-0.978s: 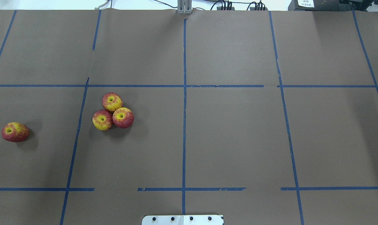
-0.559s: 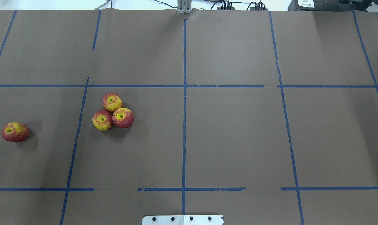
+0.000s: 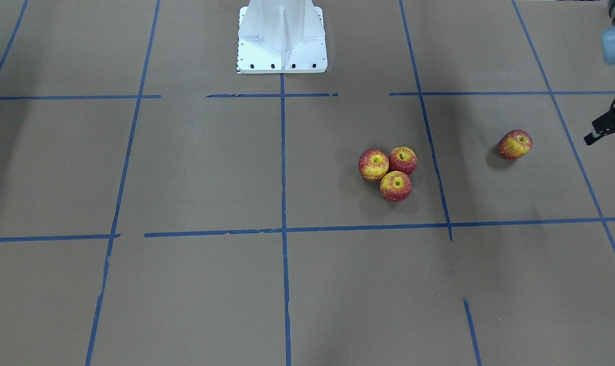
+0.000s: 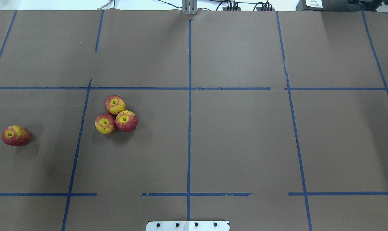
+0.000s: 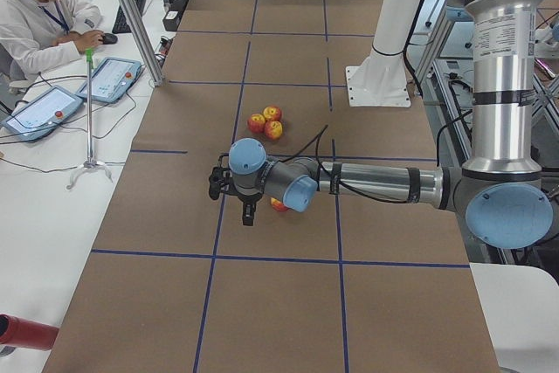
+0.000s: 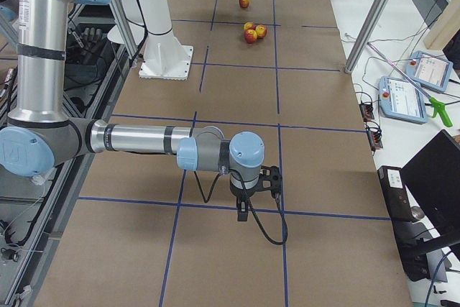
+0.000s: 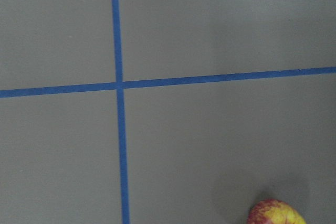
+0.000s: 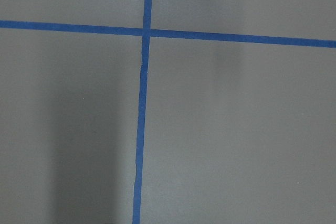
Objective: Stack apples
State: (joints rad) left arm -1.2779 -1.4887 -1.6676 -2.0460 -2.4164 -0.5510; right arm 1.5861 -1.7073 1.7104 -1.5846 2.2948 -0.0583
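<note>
The brown paper-covered table point(image 4: 239, 144) is filling every view, with blue tape lines point(image 4: 189, 128) dividing it into squares. The left arm point(image 5: 376, 183) is reaching low across it in the left-end view, while the overhead view is not catching either arm. The right arm point(image 6: 136, 139) is stretching out over the table's far end, well apart from all the fruit. The white pedestal point(image 3: 282, 35) is being cut off by the top edge of the front view. The left gripper point(image 5: 247, 212) is hanging above the table, pointing down. The front view is showing only a dark sliver of it at the right border, but its claw is open. The right gripper point(image 6: 243, 211) is showing in the right-end view, its claw open too, and neither wrist view is showing any fingers. Three apples point(image 4: 115, 112) are sitting on the table's left half, touching one another in a tight cluster, stems up. The fourth apple point(image 4: 15, 135) is lying alone near the left edge, tilted. The left wrist is partly hiding it in the left-end view, and the bottom edge of the left wrist view is cropping it.
</note>
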